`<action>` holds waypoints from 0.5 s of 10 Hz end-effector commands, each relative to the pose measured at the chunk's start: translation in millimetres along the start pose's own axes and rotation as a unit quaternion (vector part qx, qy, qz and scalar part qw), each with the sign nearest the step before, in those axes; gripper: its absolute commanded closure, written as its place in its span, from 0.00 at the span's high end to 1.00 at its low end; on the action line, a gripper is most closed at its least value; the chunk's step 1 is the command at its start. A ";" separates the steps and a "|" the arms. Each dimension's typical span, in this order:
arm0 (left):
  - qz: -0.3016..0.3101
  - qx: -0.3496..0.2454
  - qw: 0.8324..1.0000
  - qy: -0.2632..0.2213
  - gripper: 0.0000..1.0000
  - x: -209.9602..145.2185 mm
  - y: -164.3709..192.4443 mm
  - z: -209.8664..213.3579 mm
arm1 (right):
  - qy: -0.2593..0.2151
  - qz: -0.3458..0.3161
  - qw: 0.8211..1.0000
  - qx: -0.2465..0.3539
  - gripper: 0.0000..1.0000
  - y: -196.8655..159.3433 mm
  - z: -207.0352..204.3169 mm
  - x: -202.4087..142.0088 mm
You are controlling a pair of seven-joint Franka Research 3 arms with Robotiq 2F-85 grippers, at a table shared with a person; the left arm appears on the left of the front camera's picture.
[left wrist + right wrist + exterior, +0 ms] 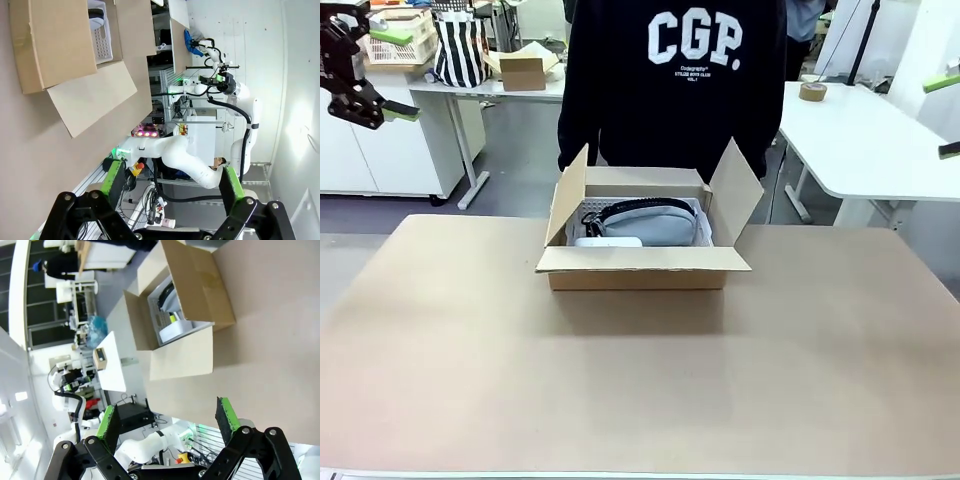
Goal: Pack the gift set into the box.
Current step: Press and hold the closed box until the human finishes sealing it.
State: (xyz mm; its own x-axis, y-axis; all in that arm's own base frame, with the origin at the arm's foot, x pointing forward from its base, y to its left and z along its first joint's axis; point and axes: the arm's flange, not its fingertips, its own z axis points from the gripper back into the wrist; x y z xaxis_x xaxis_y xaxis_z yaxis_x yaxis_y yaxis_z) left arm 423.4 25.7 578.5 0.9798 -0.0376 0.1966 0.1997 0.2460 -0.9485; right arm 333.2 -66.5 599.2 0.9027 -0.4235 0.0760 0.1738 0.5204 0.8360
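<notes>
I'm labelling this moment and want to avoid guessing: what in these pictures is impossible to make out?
- Box floor: front view, covered by the basket and its contents.
- Pouch underside: front view, hidden behind the box's near flap.
- Pouch's far end: left wrist view, cut off by the box wall.
- Person's hands: front view, lost against dark clothing and behind the box.

White tables (880,145) and a white cabinet (382,150) stand on grey floor (515,150).
</notes>
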 end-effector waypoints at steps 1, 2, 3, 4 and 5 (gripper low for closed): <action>-0.003 0.000 1.000 0.005 1.00 -1.9 -1.3 2.3 | 0.002 0.011 1.000 0.012 1.00 -0.3 -1.1 1.5; -0.003 0.000 1.000 0.005 1.00 -1.9 -1.3 2.3 | 0.002 0.011 1.000 0.012 1.00 -0.3 -1.1 1.5; -0.003 0.000 1.000 0.005 1.00 -1.9 -1.3 2.3 | 0.002 0.011 1.000 0.012 1.00 -0.3 -1.1 1.5; -0.003 0.000 1.000 0.005 1.00 -1.9 -1.3 2.3 | 0.002 0.011 1.000 0.012 1.00 -0.3 -1.1 1.5; -0.003 0.000 1.000 0.005 1.00 -1.9 -1.3 2.3 | 0.002 0.011 1.000 0.012 1.00 -0.3 -1.1 1.5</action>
State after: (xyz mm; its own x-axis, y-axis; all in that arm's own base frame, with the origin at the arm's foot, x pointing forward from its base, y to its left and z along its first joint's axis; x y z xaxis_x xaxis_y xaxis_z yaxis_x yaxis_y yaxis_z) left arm 423.4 25.8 578.5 0.9798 -0.0372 0.1965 0.1996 0.2461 -0.9485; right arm 333.5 -65.9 598.8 0.9033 -0.4225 0.0748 0.1746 0.5211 0.8355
